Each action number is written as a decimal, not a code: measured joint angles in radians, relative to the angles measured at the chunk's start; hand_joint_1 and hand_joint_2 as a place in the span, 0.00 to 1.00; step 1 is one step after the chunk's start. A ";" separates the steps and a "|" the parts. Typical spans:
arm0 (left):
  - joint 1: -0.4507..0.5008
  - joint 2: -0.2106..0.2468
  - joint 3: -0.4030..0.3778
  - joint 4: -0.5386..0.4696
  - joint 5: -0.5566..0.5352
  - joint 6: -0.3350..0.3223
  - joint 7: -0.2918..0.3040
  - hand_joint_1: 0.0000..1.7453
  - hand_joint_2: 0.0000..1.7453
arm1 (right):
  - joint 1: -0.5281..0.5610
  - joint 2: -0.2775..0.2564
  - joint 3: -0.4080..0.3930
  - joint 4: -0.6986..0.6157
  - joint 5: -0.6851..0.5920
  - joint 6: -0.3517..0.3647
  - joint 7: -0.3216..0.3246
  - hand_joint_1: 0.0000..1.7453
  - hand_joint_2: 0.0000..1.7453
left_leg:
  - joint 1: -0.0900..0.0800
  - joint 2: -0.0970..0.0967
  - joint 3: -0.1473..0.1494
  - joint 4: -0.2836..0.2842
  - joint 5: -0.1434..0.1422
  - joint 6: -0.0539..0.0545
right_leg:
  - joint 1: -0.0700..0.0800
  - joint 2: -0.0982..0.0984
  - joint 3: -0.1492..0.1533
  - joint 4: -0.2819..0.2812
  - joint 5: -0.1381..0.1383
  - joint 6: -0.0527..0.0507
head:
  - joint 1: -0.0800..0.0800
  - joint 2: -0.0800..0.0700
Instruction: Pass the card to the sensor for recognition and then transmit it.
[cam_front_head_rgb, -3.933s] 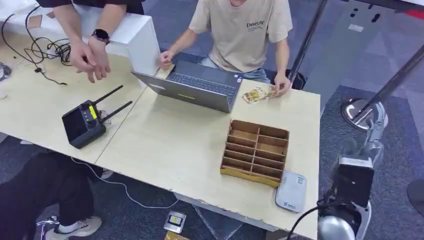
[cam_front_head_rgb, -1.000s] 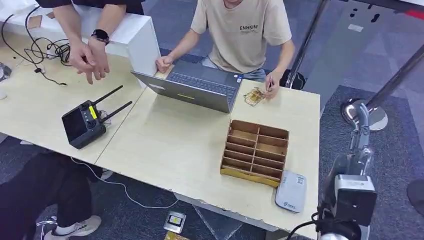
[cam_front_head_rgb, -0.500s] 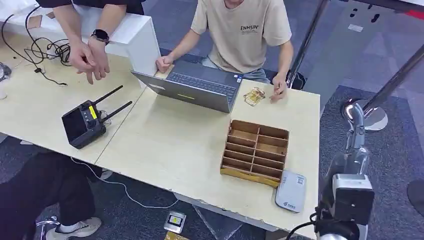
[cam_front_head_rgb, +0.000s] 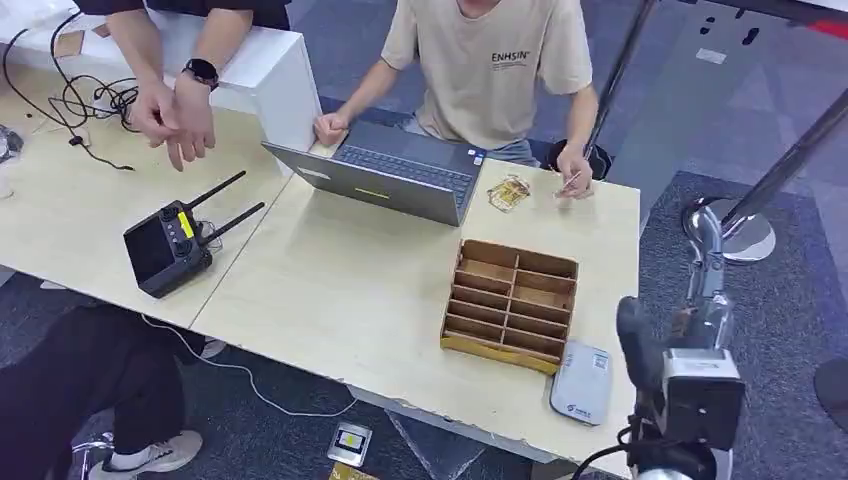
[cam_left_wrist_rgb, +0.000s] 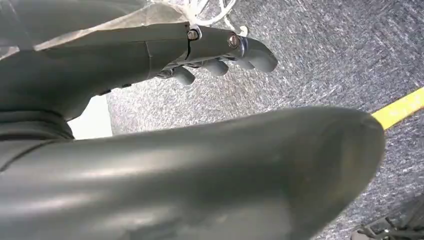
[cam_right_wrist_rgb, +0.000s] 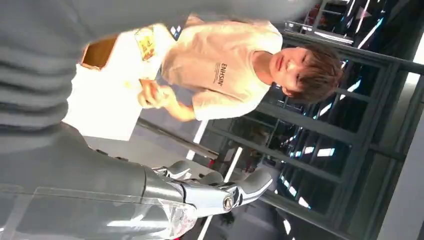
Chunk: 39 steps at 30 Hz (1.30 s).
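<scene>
Since a sec ago my right hand (cam_front_head_rgb: 708, 250) swung its thumb out, empty w/ fingers apart; card (cam_front_head_rgb: 570, 183) is in person's hand (cam_front_head_rgb: 573, 175) past the table (cam_front_head_rgb: 350, 290), so I'd reach slow.

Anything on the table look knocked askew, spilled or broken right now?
Nothing stands out. The wooden organizer sits flat, the grey card reader lies beside it at the table's near edge, and the loose cards lie by the laptop.

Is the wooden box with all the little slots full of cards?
No, the head view shows every slot of the wooden box bare, and the stack of cards lies on the table beside the laptop.
</scene>
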 joint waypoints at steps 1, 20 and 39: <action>0.000 0.000 0.000 0.000 0.000 0.000 0.000 0.00 0.00 | 0.000 0.000 0.001 0.000 0.000 0.000 0.000 0.00 1.00 | 0.000 0.000 0.000 0.000 0.000 0.000 | 0.000 0.000 0.000 0.000 0.000 0.000 | 0.000 0.000; 0.000 0.000 0.000 0.000 -0.004 0.001 0.000 0.00 0.00 | -0.007 -0.004 0.008 0.001 0.000 0.005 0.003 0.00 1.00 | 0.000 0.000 0.000 0.000 0.000 0.000 | 0.000 0.000 0.000 0.000 0.000 0.000 | 0.000 0.000; 0.000 0.003 0.000 0.000 0.008 0.009 -0.003 0.00 0.00 | -0.031 -0.004 0.020 0.027 0.005 0.018 0.006 0.00 1.00 | 0.000 0.000 0.000 0.000 0.000 0.000 | 0.000 0.000 0.000 0.000 0.000 0.000 | 0.000 0.000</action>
